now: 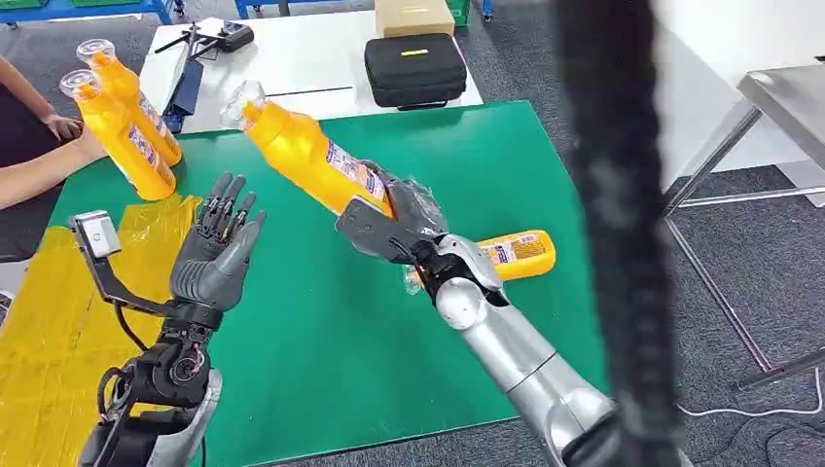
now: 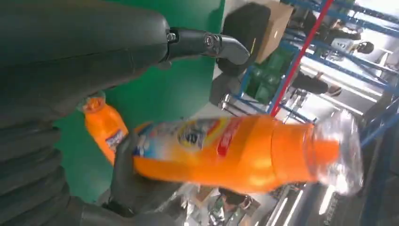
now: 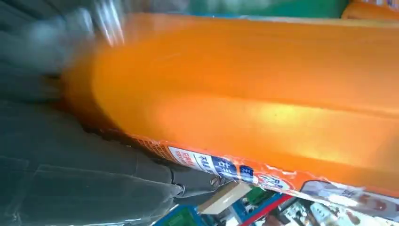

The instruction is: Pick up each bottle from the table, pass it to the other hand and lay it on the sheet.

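We see a flat green tabletop [image 1: 486, 156] and grey floor. Our right robot hand [image 1: 404, 219] holds a smooth orange bottle [image 1: 306, 156]; our left robot hand [image 1: 219, 248] is wide.

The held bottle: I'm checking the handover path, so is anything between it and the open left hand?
Nothing visible. The right hand holds the bottle tilted above the green table, cap end toward the left. The left hand waits beside it with fingers spread, only open air between. The two bottles a person holds sit farther back.

Glossy orange plastic bottle [image 1: 311, 156], clear cap; matt green table cover [image 1: 389, 331]; crinkly shiny yellow sheet [image 1: 58, 321].
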